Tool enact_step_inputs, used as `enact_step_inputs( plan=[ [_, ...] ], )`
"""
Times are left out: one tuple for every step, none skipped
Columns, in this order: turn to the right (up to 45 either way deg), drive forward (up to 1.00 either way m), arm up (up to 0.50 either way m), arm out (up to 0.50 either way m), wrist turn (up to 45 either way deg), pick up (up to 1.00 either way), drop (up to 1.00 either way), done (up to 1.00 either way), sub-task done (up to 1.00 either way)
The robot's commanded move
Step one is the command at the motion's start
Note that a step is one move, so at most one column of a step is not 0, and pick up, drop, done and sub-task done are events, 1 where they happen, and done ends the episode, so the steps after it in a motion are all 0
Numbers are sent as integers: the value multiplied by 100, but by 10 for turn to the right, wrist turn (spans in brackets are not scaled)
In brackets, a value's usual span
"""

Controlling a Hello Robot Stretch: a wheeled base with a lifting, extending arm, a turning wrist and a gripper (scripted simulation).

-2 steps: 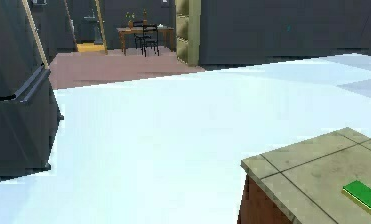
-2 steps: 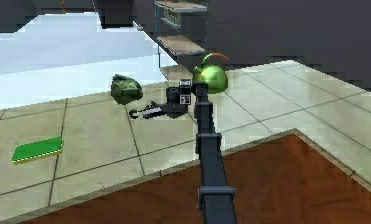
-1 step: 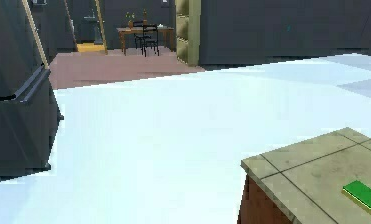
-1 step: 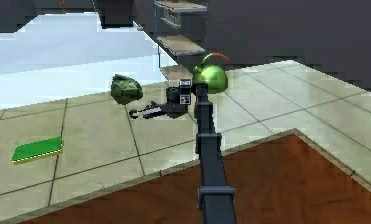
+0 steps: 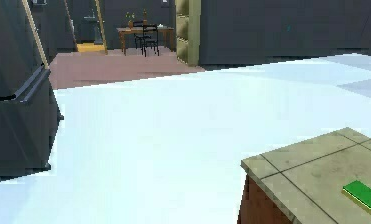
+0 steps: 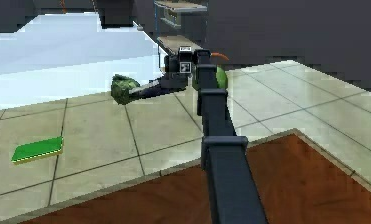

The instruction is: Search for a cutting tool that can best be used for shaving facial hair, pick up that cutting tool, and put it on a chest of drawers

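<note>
A small dark-green object [image 6: 123,88], possibly the razor, lies at the gripper's [image 6: 139,90] far end over the tiled countertop [image 6: 93,125]. Whether it is held, or how the gripper is set, cannot be told. Judged step: pick-up. The next move calls for a straight lift clear of the tiles. The counter edge lies just beyond the object. Open white floor [image 5: 173,120] lies ahead, with a dark cabinet [image 5: 18,100] at the forward view's left.

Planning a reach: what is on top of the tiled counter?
A flat green thing lies on the tiled counter; a dark greenish blob sits at the gripper. The arm partly covers a round green thing.
</note>
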Motion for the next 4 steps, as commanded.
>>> enact_step_inputs(
  plan=[
    [0, 0, 4, 0, 0, 0, 0, 0, 0],
    [0, 0, 0, 0, -450, 0, 0, 0, 0],
    [0, 0, 0, 0, -420, 0, 0, 0, 0],
    [0, 0, 0, -42, 0, 0, 0, 0, 0]
  ],
)
